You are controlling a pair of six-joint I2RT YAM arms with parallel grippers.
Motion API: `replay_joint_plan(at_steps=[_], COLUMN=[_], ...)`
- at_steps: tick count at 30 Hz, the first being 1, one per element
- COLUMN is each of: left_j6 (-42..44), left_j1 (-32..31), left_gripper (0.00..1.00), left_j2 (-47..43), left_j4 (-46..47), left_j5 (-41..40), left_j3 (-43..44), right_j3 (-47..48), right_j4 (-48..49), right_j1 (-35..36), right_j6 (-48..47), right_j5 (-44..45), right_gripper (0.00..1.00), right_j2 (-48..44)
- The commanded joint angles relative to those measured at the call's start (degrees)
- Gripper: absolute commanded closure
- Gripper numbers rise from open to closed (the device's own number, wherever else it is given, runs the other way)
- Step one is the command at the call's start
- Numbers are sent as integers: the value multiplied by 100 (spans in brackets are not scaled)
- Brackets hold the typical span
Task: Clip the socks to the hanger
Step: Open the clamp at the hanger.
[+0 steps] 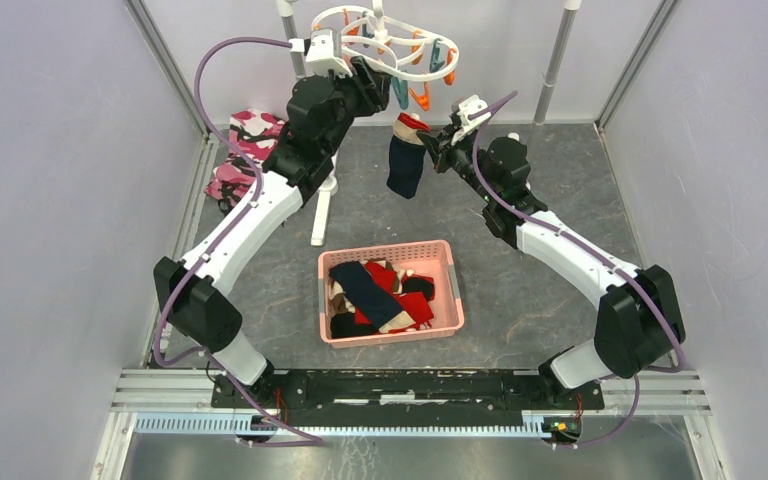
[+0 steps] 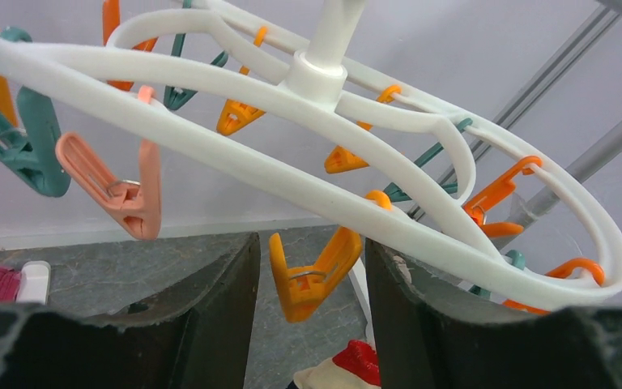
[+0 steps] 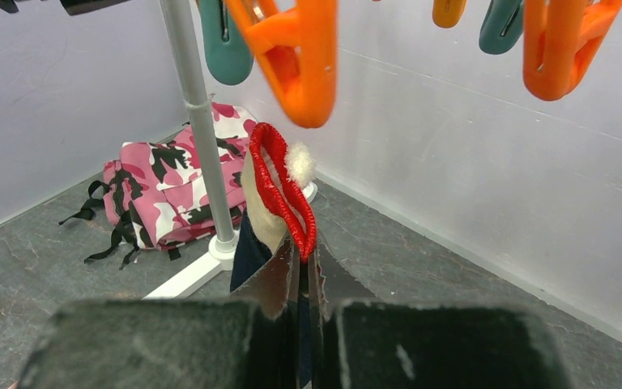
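Note:
The white hanger [image 1: 380,40] hangs at the back with orange and teal clips under its ring [image 2: 210,154]. My left gripper [image 1: 368,82] is up under it, its jaws open on either side of one orange clip [image 2: 312,275], with a gap on both sides. My right gripper [image 1: 438,140] is shut on the red cuff [image 3: 287,190] of a navy sock [image 1: 404,165], which dangles just below the clips. The cuff stands a little under an orange clip [image 3: 296,57]. More socks [image 1: 375,295] lie in the pink basket [image 1: 457,290].
A pink camouflage backpack [image 1: 245,145] lies at the back left by the wall. A grey rack pole [image 3: 202,162] with a white foot [image 1: 322,215] stands beside the left arm, and another pole [image 1: 557,60] stands at the back right. Walls close in on three sides.

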Motion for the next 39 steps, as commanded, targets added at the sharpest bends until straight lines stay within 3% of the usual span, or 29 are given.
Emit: replay_joint_plan(at_steps=[1, 17, 20, 29, 39], left_j6=[277, 321, 321, 333, 343], left_j1=[-24, -20, -20, -20, -21], left_gripper=[43, 49, 53, 82, 83], left_j2=[-81, 153, 171, 145, 49], left_j4=[142, 20, -2, -68, -69], left_j5=[-153, -220, -229, -231, -272], left_j3=[338, 617, 635, 640, 548], right_j3=[210, 170, 172, 155, 475], right_j4=[319, 318, 318, 342, 370], right_j1=[7, 2, -2, 3, 18], right_j6=[-39, -59, -62, -35, 130], right_j5=[-76, -59, -59, -101, -175], right_gripper=[100, 100, 100, 100, 100], right_j2=[-17, -40, -46, -42, 177])
